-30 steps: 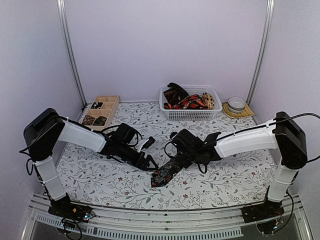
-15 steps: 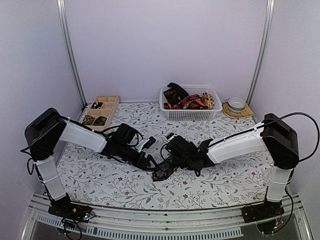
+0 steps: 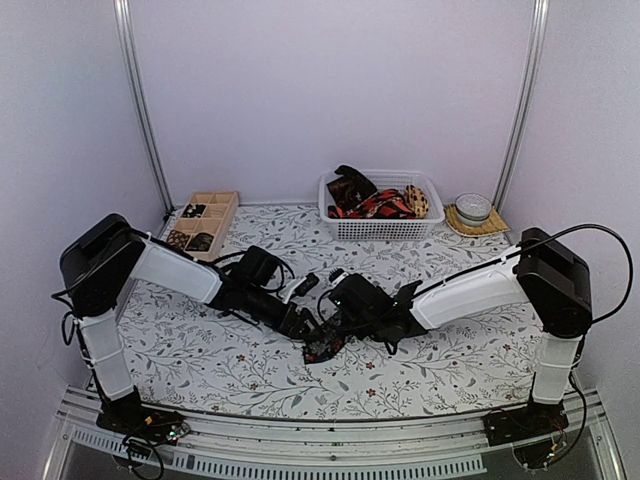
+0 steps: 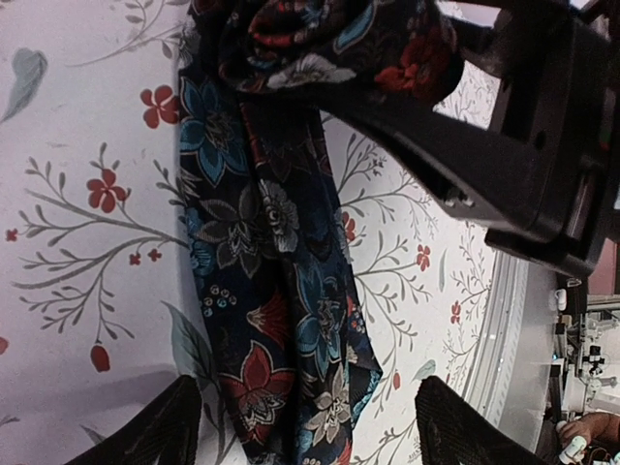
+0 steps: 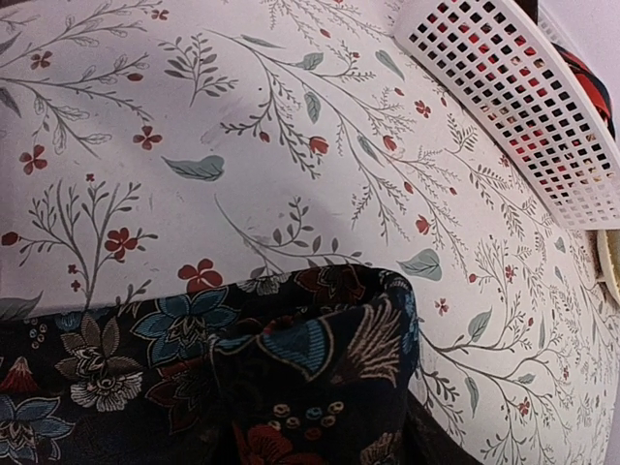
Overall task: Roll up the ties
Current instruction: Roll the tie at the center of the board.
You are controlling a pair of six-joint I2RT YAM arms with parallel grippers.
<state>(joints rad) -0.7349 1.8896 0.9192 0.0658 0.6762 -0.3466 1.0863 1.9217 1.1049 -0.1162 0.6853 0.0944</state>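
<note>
A dark floral tie [image 3: 325,345] lies on the patterned tablecloth between the two arms, its upper end folded over into a bunch. In the left wrist view the tie [image 4: 281,291] runs flat between my left gripper [image 4: 315,431], whose fingers stand apart on either side of it, open. My left gripper [image 3: 305,325] sits over the tie's lower end. My right gripper [image 3: 333,312] is at the folded end. The fabric [image 5: 329,368] is heaped over its jaws and hides them. One of its fingers [image 4: 426,145] shows under the bunch.
A white mesh basket [image 3: 380,228] at the back holds more ties [image 3: 365,200]; its wall [image 5: 523,107] also shows in the right wrist view. A wooden compartment tray [image 3: 200,222] stands back left. A small bowl on a mat [image 3: 473,210] sits back right.
My right gripper has moved left toward the left gripper, folding the tie's upper end over, so the stretched-out part is shorter. The left gripper has shifted slightly right.
</note>
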